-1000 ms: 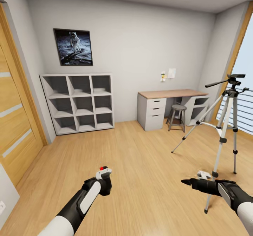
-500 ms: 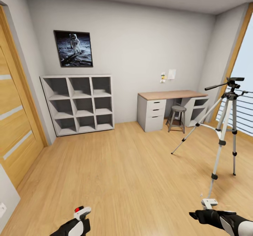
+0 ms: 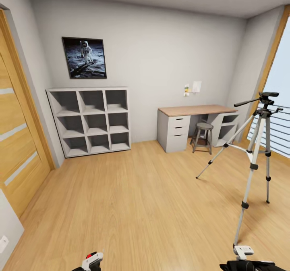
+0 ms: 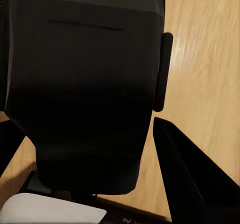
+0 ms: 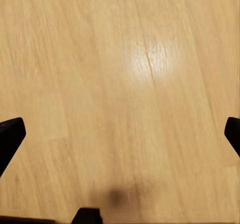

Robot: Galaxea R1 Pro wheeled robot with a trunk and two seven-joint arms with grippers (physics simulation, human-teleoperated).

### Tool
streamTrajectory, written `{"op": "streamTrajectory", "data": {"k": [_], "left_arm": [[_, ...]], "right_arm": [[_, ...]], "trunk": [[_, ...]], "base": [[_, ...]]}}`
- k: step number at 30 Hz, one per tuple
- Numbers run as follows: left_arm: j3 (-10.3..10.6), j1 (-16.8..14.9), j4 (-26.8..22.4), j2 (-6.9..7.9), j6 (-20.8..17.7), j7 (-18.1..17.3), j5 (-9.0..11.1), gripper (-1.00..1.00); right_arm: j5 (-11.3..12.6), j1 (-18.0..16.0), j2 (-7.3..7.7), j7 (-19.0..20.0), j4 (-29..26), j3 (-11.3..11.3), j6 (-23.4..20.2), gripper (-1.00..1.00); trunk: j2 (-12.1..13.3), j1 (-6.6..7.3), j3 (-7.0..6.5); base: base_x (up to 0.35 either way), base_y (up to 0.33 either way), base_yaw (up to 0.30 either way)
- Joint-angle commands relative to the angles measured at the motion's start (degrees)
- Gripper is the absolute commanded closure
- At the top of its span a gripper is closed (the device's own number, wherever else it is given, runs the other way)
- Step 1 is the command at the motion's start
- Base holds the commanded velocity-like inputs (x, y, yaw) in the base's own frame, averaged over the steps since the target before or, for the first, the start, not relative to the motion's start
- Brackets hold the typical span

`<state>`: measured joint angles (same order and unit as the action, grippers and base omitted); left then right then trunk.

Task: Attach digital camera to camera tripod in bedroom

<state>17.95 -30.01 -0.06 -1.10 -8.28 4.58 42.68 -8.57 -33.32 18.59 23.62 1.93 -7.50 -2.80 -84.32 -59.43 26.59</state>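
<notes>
The camera tripod (image 3: 257, 142) stands at the right of the bedroom on silver legs, its black pan head (image 3: 266, 97) bare, its long handle pointing left. At the bottom edge of the head view, my left gripper (image 3: 92, 263) shows with the red dot of the digital camera (image 3: 88, 256) on top. In the left wrist view, the black camera body (image 4: 85, 84) fills the space between the fingers (image 4: 195, 184), and my left gripper (image 4: 95, 159) is shut on it. My right gripper (image 3: 225, 266) is low beside the tripod's near leg. It stands open over bare floor (image 5: 120, 134).
White cube shelves (image 3: 90, 119) stand against the back wall under a moon poster (image 3: 84, 57). A wooden-topped desk (image 3: 197, 110) and a grey stool (image 3: 202, 136) are at the back right. A wooden door (image 3: 16, 142) is on the left and a railed window (image 3: 280, 130) on the right. Light wood floor (image 3: 141, 198) spreads between them.
Both arms have dropped toward the bottom edge of the head view, the left still holding the camera. The view has tilted slightly, so the room sits a little lower.
</notes>
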Motion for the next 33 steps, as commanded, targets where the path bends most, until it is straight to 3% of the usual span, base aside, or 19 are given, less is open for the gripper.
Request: {"op": "streamTrajectory", "data": {"k": [1,4,5,7,17,21,26,28,33], "left_arm": [[0.5,0.0,0.0,-0.01,-0.2,0.1,0.4,1.0],[0.5,-0.1,0.0,0.0,-0.1,0.1,0.4,1.0],[0.5,-0.1,0.0,0.6,0.1,0.1,0.3,1.0],[0.5,0.1,0.0,0.89,0.6,0.1,0.3,1.0],[0.5,8.9,0.0,1.12,5.5,0.1,-0.2,1.0],[0.6,12.4,0.1,1.04,6.0,0.1,-0.2,1.0],[0.6,14.4,0.1,0.8,6.2,0.0,-0.2,1.0],[0.6,15.3,0.1,0.7,6.8,0.0,-0.2,1.0],[0.5,15.6,0.1,0.77,8.9,0.0,0.0,1.0]], "right_arm": [[-0.6,0.0,0.0,-0.3,0.1,-0.5,0.0,-1.0],[-0.5,0.4,-0.02,-1.3,0.1,-0.5,0.1,-1.0],[-0.5,2.5,0.13,-2.4,0.0,-0.5,0.2,-1.0],[-0.5,3.4,0.17,-2.8,0.0,-0.5,0.5,-1.0],[-0.5,10.5,0.06,-7.3,0.0,-0.5,7.6,-1.0],[-0.6,11.9,-0.02,-7.9,0.1,-0.5,8.4,-1.0],[-0.6,13.2,-0.1,-9.5,0.1,-0.5,8.4,-1.0],[-0.6,14.6,-0.78,-12.3,0.1,-0.5,8.7,-1.0],[-0.6,16.5,-2.56,-14.2,0.1,-0.5,9.0,-1.0]], "trunk": [[0.4,0.23,-0.13],[1.6,0.89,-0.66],[2.0,1.11,-0.84],[2.8,1.55,-1.2],[6.8,3.74,-3.0],[8.4,4.62,-3.72],[10.4,5.72,-4.61],[11.2,6.16,-4.97],[13.2,7.26,-5.87]], "base": [[0.0,0.0,0.0],[0.0,0.0,0.0],[0.0,0.0,0.0],[0.0,0.0,0.0],[0.0,0.0,0.0],[0.0,0.0,0.0],[0.0,0.0,0.0],[0.0,0.0,0.0],[0.0,0.0,0.0]]}}
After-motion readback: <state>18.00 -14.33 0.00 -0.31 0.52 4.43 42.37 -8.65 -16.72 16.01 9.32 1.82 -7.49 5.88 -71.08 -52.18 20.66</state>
